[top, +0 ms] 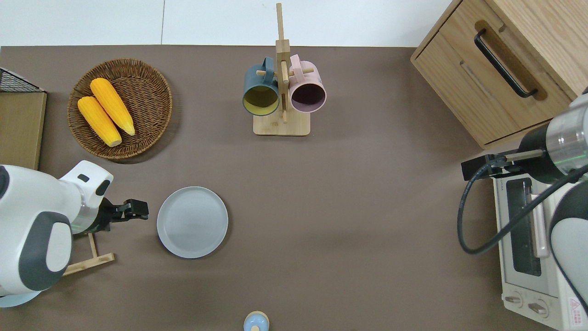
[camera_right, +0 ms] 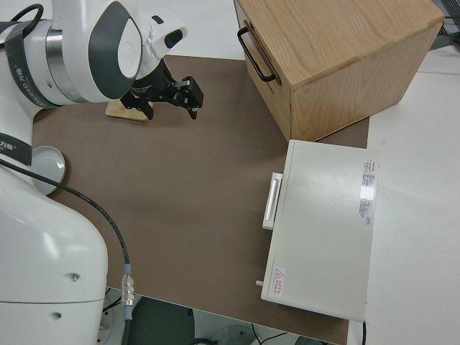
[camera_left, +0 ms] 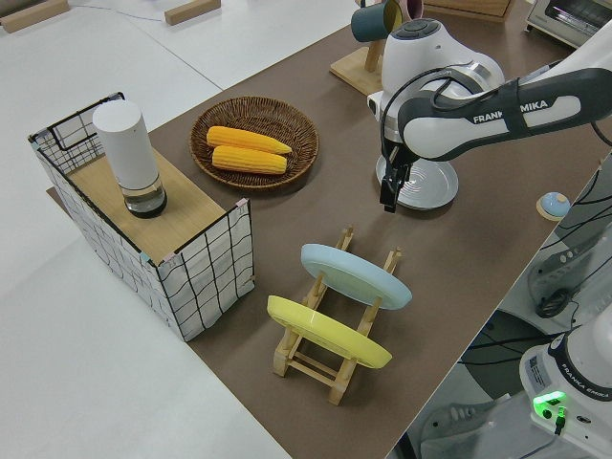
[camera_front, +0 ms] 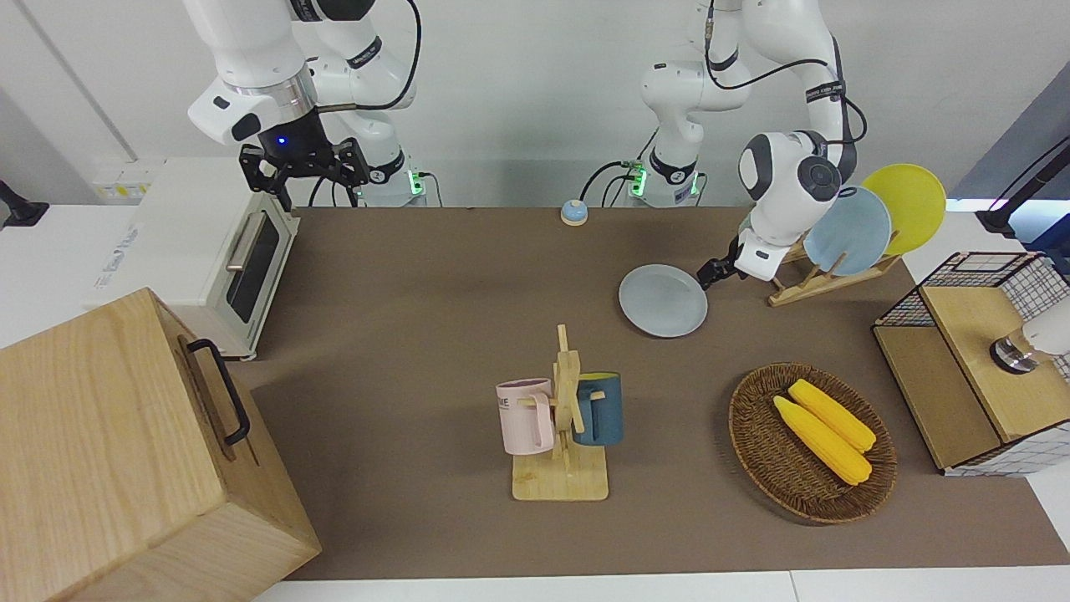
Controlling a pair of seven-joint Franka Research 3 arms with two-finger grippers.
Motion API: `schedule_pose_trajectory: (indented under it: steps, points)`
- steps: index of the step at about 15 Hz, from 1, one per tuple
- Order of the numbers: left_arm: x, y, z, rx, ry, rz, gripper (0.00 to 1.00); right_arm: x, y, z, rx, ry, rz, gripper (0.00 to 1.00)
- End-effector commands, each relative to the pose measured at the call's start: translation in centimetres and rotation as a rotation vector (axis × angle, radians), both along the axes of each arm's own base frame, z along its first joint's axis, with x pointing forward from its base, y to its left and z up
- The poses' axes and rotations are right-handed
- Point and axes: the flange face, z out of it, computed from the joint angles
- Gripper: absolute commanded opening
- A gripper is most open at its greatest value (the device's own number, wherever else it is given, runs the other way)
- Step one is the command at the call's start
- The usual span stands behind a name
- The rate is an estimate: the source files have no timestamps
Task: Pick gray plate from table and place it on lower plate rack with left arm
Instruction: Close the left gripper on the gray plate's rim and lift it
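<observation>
Approach stage, by my reading: the left gripper (top: 138,209) sits low, just beside the rim of the gray plate (top: 192,222), at the edge toward the left arm's end of the table. Its fingers hold nothing, though how far open or closed they are cannot be told. The plate lies flat on the brown table (top: 349,193), untouched.

The next move likely calls for pinching the plate's shallow raised rim, lifting it, tipping it upright, and carrying it to the lower plate rack (camera_front: 823,283). That small light-wood rack stands near the robots, toward the left arm's end of the table, close to the plate.

The rack already holds a light blue plate (camera_front: 848,231) and a yellow plate (camera_front: 907,203), both on edge in its slots. The free slots appear to be those nearer the gray plate; the blue plate could be knocked during placement.

Farther from the robots sit a wicker basket (top: 151,110) with two corn cobs (top: 105,111), and a wooden mug tree (top: 281,82) with a pink and a dark teal cup. None of these blocks the short path. The right arm is parked.
</observation>
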Motion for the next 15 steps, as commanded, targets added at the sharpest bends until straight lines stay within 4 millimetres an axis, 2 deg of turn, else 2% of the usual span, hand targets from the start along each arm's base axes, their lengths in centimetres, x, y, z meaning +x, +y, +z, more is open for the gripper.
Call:
schedule_pose_trajectory:
  steps: [1, 5, 8, 10, 12, 15]
  points:
    - [0.3, -0.3, -2.8, 0.008, 0.018, 0.054, 0.99, -0.2, -0.1, 0.4, -0.002, 0.004, -0.014, 0.983]
    - [0.2, -1.9, -4.1, 0.021, 0.041, 0.076, 0.98, -0.2, -0.1, 0.4, -0.002, 0.004, -0.014, 0.983]
    - [0.5, -4.1, -4.7, 0.034, 0.023, 0.111, 0.98, -0.2, -0.1, 0.4, -0.003, 0.002, -0.014, 0.983]
    - [0.5, -4.3, -5.0, 0.035, 0.026, 0.111, 0.98, -0.2, -0.2, 0.4, -0.003, 0.002, -0.015, 0.983]
    - [0.5, -4.3, -5.1, 0.038, 0.027, 0.127, 0.81, -0.2, -0.1, 0.4, -0.002, 0.004, -0.014, 0.983]
    - [0.5, -4.3, -5.0, 0.042, 0.028, 0.15, 0.47, -0.2, -0.1, 0.4, -0.003, 0.002, -0.014, 0.983]
